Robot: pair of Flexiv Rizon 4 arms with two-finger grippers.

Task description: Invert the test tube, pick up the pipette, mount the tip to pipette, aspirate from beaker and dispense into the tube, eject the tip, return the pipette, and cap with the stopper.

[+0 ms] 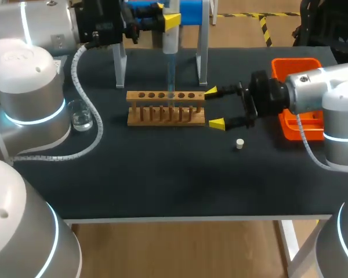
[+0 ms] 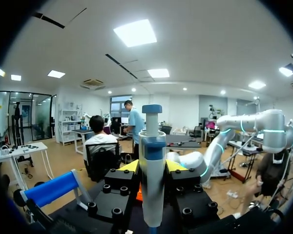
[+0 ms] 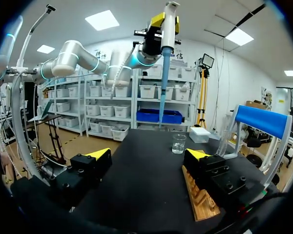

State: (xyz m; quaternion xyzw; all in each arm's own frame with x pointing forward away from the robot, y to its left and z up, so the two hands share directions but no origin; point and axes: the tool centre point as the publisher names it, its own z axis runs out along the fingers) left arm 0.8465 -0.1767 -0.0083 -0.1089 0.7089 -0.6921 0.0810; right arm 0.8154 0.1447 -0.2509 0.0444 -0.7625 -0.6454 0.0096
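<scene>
On the black table [image 1: 162,185] a wooden rack [image 1: 166,109] stands centrally; from it, the beaker [image 1: 80,115] sits at nine o'clock, stopper [image 1: 239,144] at four, orange tray [image 1: 294,62] at three, stand [image 1: 203,52] at twelve

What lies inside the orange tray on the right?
Only the orange tray's own floor shows at its ends. The right arm covers its middle, hiding whatever lies there.

Light falls evenly from overhead. In the head view the black table [image 1: 162,185] stays matte, and shadows on it are faint and soft-edged. The white left arm [image 1: 23,75] at the frame's left glares, its cyan ring glowing. In both wrist views the ceiling light panels [image 2: 135,32] burn out to white and straight lines bow near the edges. The pipette [image 2: 152,185] barrel carries a pale highlight, and the tabletop shows a dull sheen around the beaker [image 3: 178,143].
</scene>
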